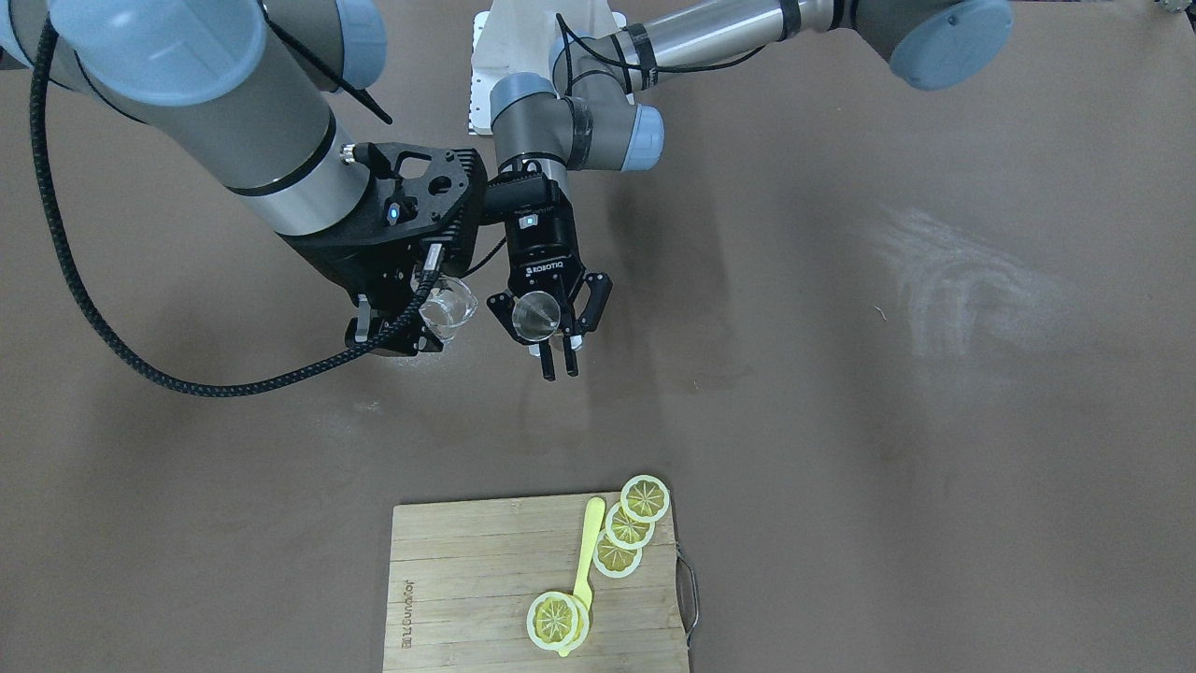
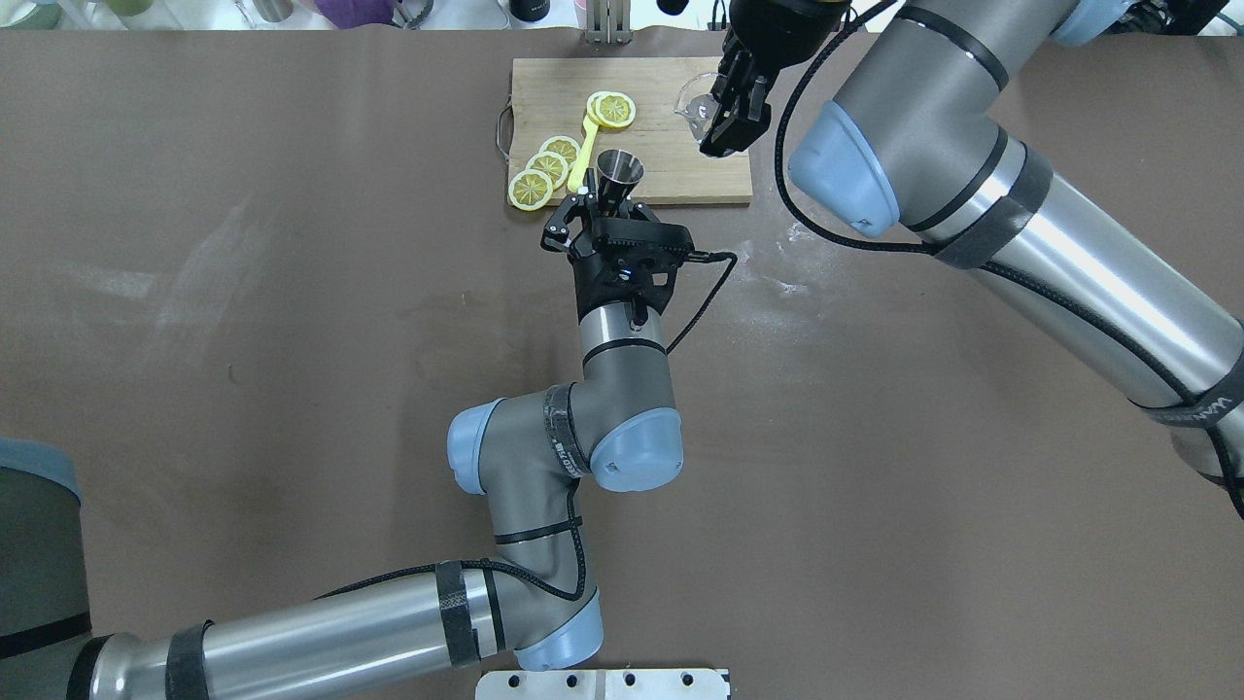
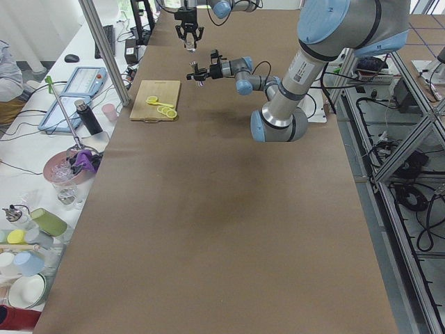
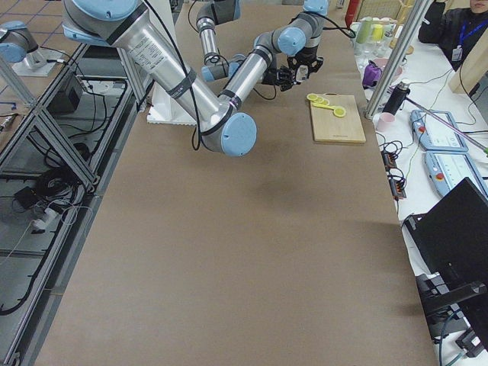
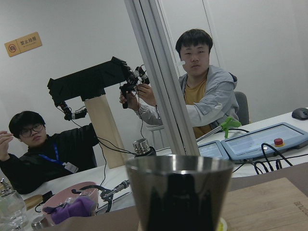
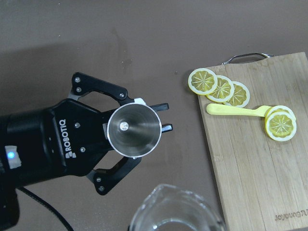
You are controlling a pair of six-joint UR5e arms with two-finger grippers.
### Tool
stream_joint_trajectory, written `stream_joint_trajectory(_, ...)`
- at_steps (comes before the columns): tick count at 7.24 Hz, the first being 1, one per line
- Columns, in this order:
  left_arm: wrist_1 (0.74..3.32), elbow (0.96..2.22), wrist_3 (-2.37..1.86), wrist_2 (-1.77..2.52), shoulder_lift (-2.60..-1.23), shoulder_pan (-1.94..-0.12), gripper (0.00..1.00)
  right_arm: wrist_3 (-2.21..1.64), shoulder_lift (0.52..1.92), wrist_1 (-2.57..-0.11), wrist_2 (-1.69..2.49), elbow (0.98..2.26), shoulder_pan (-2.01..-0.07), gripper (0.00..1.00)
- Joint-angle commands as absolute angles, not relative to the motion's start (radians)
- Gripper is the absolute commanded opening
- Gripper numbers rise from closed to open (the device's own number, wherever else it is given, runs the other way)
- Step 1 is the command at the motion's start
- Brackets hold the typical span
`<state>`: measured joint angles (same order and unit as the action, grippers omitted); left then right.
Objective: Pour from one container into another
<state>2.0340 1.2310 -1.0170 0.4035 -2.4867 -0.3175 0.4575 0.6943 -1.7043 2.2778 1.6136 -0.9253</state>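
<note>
Glass beaker (image 6: 175,211) pinched by right fingers (image 2: 725,131) — steel jigger (image 6: 134,131) clamped between left fingers (image 6: 159,106).

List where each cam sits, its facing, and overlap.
Front-facing: across table, looking steeply down; left gripper holds jigger, right gripper holds glass beaker.
Overhead: behind robot, forward-down; left arm, right arm, cutting board.
Exterior left: table end; left arm nearest.
Exterior right: opposite end; right arm nearest.
Left wrist: level; jigger rim, operators beyond.
Right wrist: downward; glass beaker rim, left gripper.
Shared: overhead and right wrist show jigger, cutting board.
</note>
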Motion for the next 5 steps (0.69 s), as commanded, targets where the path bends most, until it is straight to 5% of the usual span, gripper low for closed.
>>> stream_joint_trajectory(1,2.034,1.229,-1.017,0.406,-2.490,-0.319,0.00,0.459,0.664,-1.717,2.267,1.573,-0.916,0.00)
stream_joint_trajectory(5,2.034,1.230,-0.994,0.408,-2.493,-0.319,0.00,0.463,0.611,-1.769,2.249,1.508,-0.897,0.00)
